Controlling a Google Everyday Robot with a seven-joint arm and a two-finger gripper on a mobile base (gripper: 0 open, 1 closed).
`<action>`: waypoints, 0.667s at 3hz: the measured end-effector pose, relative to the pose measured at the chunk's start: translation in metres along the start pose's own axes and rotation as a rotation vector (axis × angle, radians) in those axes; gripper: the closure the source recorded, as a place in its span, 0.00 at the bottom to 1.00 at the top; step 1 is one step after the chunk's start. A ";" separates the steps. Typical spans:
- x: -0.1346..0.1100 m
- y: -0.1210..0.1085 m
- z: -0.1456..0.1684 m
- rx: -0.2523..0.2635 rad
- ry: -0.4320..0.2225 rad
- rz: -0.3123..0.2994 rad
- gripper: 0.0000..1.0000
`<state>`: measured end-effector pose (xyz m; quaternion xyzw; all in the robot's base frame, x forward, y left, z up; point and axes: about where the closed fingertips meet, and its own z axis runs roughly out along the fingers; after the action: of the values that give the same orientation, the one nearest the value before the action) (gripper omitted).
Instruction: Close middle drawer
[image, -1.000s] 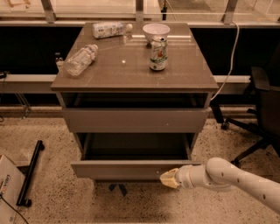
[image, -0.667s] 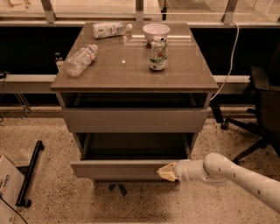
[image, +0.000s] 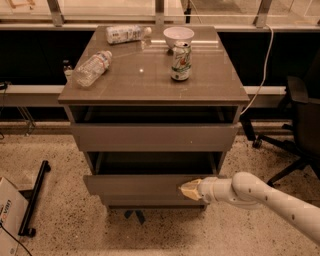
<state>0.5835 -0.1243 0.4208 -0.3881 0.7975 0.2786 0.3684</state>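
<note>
- Your white arm (image: 270, 197) reaches in from the lower right, forearm sloping up and left, wrist nearly level at the cabinet's front.
- Your claw (image: 189, 190) is partly open and opening, its tan tips starting to part; it holds nothing and presses on the right half of the middle drawer (image: 135, 186) front.
- That drawer stands pulled out below the upper drawer (image: 152, 137), its tray open to view.
- On the tabletop (image: 145, 85) are a can (image: 181, 61), a bowl (image: 178, 36) and two lying bottles (image: 92, 68).
</note>
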 end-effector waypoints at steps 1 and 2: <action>-0.008 -0.009 0.002 0.026 -0.029 -0.008 0.36; -0.018 -0.015 0.000 0.048 -0.048 -0.022 0.13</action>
<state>0.6041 -0.1250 0.4324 -0.3810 0.7907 0.2645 0.3997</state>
